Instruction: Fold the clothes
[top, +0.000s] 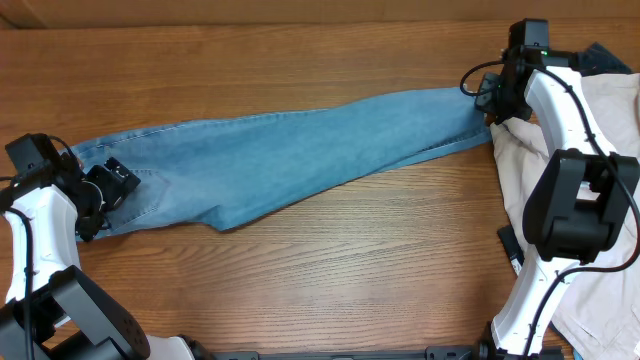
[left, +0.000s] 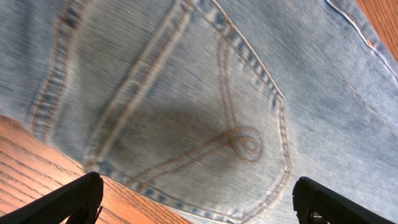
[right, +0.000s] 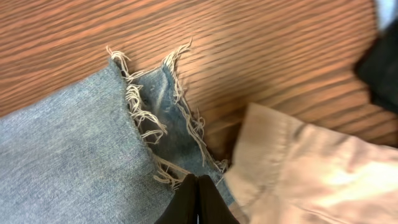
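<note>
A pair of light-blue jeans (top: 300, 150) is lying stretched out flat across the wooden table (top: 350, 280), its waist end sitting near the left edge and its legs running in a slight slant toward the far right corner. The left gripper (top: 112, 188) is hanging over the waist end with its jaws standing fully apart and gripping nothing; in its wrist view the two dark fingertips (left: 84, 193) are framing a stitched back pocket (left: 205, 124), with bare wood showing just beyond the denim's edge. At the other end, the right gripper (top: 490, 105) is raised above the table at the frayed hem (right: 149, 118), its fingers squeezed tightly together and pinching the denim at the edge, where loose pale threads are fanning out over the wood. A cream-beige garment (top: 600, 110) is lying bunched along the right edge of the table, touching the hem just beside the closed fingers. A dark cloth (top: 603, 55) is peeking out at the far right corner behind the right arm.
</note>
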